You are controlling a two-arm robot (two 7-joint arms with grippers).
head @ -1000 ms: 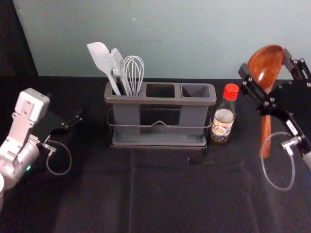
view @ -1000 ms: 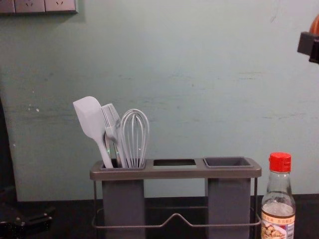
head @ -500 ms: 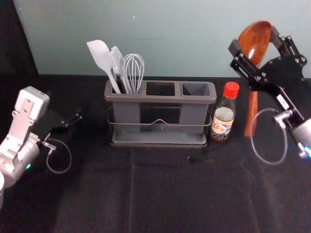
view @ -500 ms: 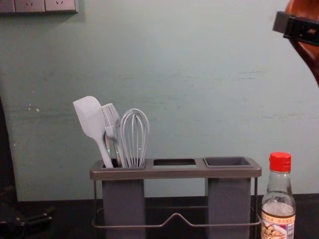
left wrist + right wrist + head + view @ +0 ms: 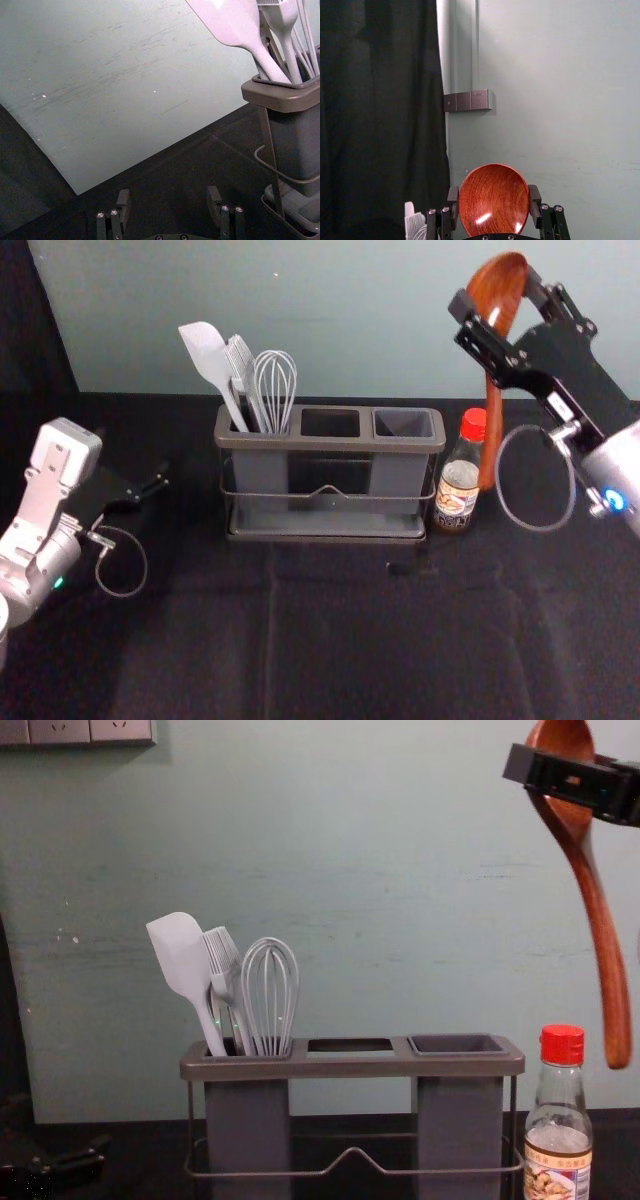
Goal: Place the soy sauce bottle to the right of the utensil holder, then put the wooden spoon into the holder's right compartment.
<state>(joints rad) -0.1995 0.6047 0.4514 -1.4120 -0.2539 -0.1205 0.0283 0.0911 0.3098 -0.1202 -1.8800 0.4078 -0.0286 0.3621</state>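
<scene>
Spoon (image 5: 594,910) hangs high near the bottle (image 5: 560,1135), bowl (image 5: 493,200) clamped in the right gripper (image 5: 499,290): probably light, stiff, slick, best held across its sides. Left gripper (image 5: 169,194) sits open, left of the holder (image 5: 330,445).

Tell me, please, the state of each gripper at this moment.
Left gripper: open, empty, to the left of the utensil holder.
Right gripper: closed on the wooden spoon, raised at the right.

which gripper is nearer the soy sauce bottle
Right. The right gripper is up above the soy sauce bottle, holding the wooden spoon; the left gripper is away to the left of the utensil holder.
</scene>
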